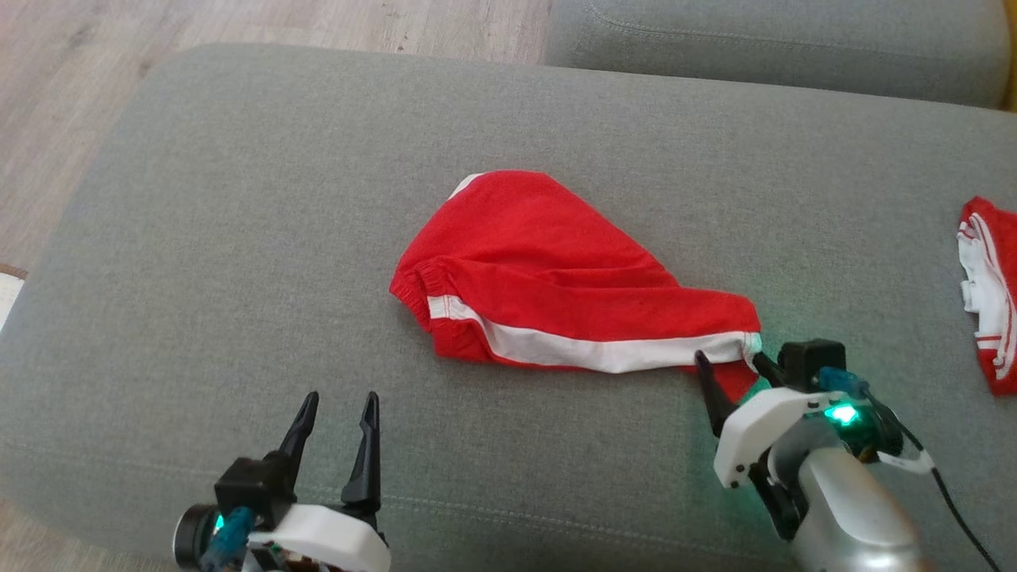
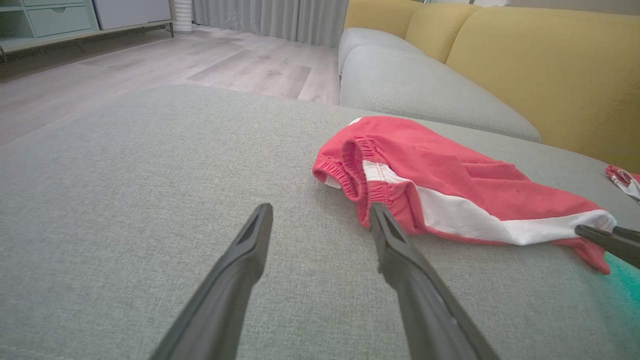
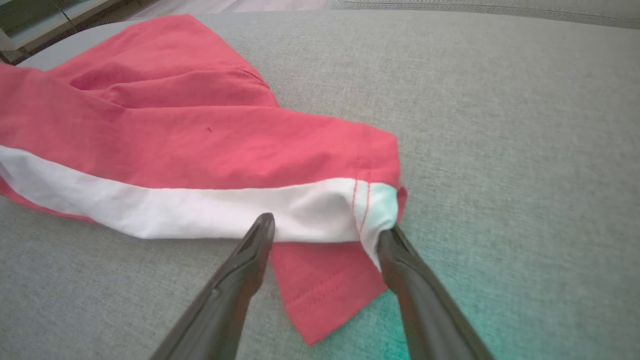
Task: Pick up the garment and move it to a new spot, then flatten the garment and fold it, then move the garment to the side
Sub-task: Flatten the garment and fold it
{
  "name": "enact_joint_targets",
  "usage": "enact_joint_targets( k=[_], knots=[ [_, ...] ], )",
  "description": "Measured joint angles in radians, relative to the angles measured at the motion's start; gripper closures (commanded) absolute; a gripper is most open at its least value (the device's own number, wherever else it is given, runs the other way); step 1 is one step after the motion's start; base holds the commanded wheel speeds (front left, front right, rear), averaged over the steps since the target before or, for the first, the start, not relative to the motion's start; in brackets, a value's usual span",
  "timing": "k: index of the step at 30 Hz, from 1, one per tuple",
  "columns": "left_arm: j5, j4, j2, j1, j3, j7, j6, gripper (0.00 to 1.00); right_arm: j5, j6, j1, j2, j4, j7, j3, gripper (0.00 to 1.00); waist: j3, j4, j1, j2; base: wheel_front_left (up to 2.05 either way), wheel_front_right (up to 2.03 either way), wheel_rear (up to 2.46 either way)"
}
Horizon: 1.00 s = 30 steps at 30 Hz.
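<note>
The garment is a pair of red shorts with a white side stripe, lying bunched on the grey cushion, elastic waistband towards the left. My right gripper stands open at its right hem corner, fingers straddling the white stripe end and the red flap beneath. In the right wrist view the cloth lies between my open fingers. My left gripper is open near the front edge, left of the waistband, touching nothing; its gap holds bare cushion.
A second red-and-white cloth lies at the cushion's far right edge. Another grey seat cushion sits behind, with yellow backrests. Wooden floor lies to the left beyond the cushion's edge.
</note>
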Motion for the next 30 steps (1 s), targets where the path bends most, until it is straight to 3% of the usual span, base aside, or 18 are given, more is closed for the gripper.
enact_joint_targets(
  k=[5,9,10,15,18,24,30],
  knots=[
    [0.000,-0.007,0.006,0.000,-0.001,0.001,0.001,0.00,0.034,0.000,-0.050,-0.001,0.041,-0.024,0.043,0.00,0.010,-0.003,0.0000,0.0000,0.00,0.00,0.00],
    [0.000,-0.014,0.007,-0.004,-0.002,0.009,0.006,0.00,0.049,0.000,-0.082,-0.001,0.072,-0.044,0.074,0.32,0.020,-0.006,0.0000,0.0000,0.00,0.00,0.00],
    [0.001,-0.015,0.008,-0.005,-0.003,0.009,0.008,0.00,0.053,0.000,-0.087,-0.001,0.078,-0.053,0.079,0.32,0.022,-0.007,0.0000,0.0000,0.00,0.00,0.00],
    [0.002,-0.020,0.008,-0.010,-0.006,0.009,0.008,0.00,0.056,0.000,-0.114,-0.002,0.106,-0.077,0.096,0.70,0.030,-0.019,0.0000,0.0000,0.00,0.00,0.00],
    [0.002,-0.020,0.002,-0.026,-0.018,0.009,-0.010,0.00,0.061,0.000,-0.127,-0.003,0.115,-0.094,0.109,1.00,0.034,-0.030,0.0000,0.0000,0.00,0.00,0.00],
    [-0.013,0.033,-0.067,-0.111,-0.061,0.016,-0.085,0.00,0.075,0.000,-0.142,-0.011,0.118,-0.114,0.128,1.00,0.048,-0.060,0.0000,0.0000,0.00,0.00,0.00],
    [-0.075,0.215,-0.138,-0.221,-0.045,0.022,-0.137,0.00,0.077,0.000,-0.170,-0.019,0.115,-0.121,0.155,1.00,0.068,-0.097,0.0000,0.0000,0.00,0.00,0.00]
  ],
)
